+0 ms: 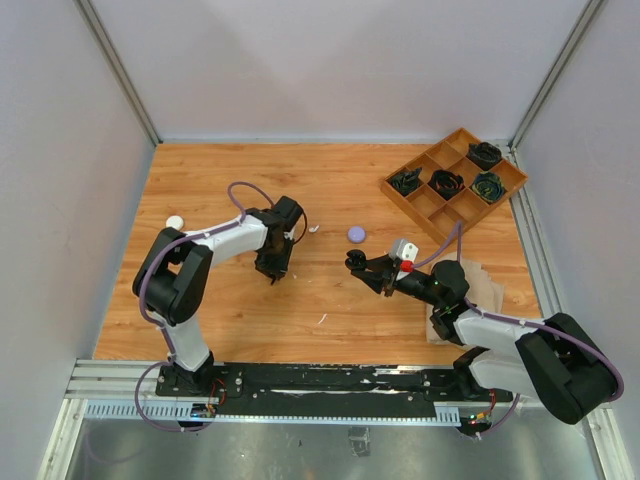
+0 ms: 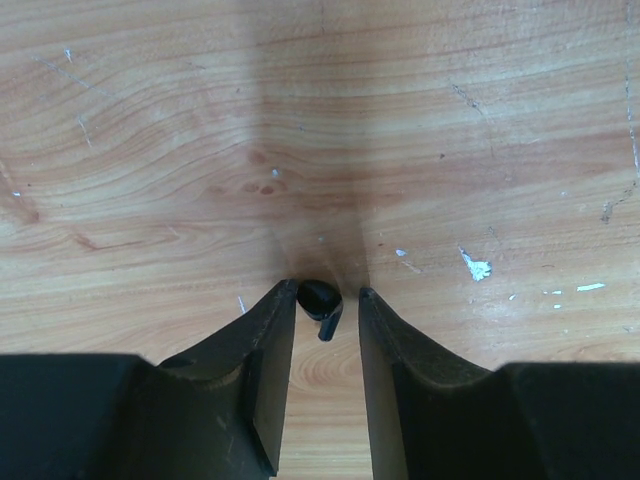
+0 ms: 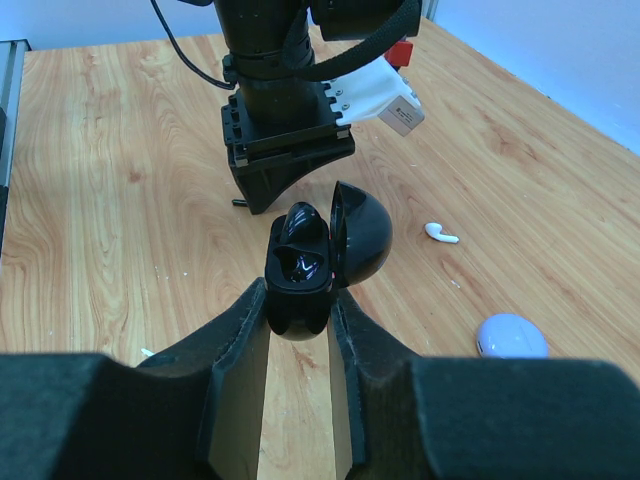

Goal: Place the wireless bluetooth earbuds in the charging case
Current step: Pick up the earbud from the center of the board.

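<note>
A black earbud (image 2: 320, 300) lies on the wooden table between the fingertips of my left gripper (image 2: 328, 292). It touches the left jaw and a gap shows on its right side, so the gripper stands open around it. In the top view this gripper (image 1: 272, 272) points down at the table left of centre. My right gripper (image 3: 298, 295) is shut on the black charging case (image 3: 300, 270), held above the table with its lid (image 3: 360, 235) swung open. A black bud seems to sit in the far socket. A white earbud (image 3: 441, 234) lies loose on the table.
A lavender round case (image 1: 356, 234) sits near the middle, with the white earbud (image 1: 313, 229) to its left. There is a white disc (image 1: 175, 222) at the far left. A wooden compartment tray (image 1: 425, 205) with dark items stands back right. Brown paper (image 1: 490, 290) lies under the right arm.
</note>
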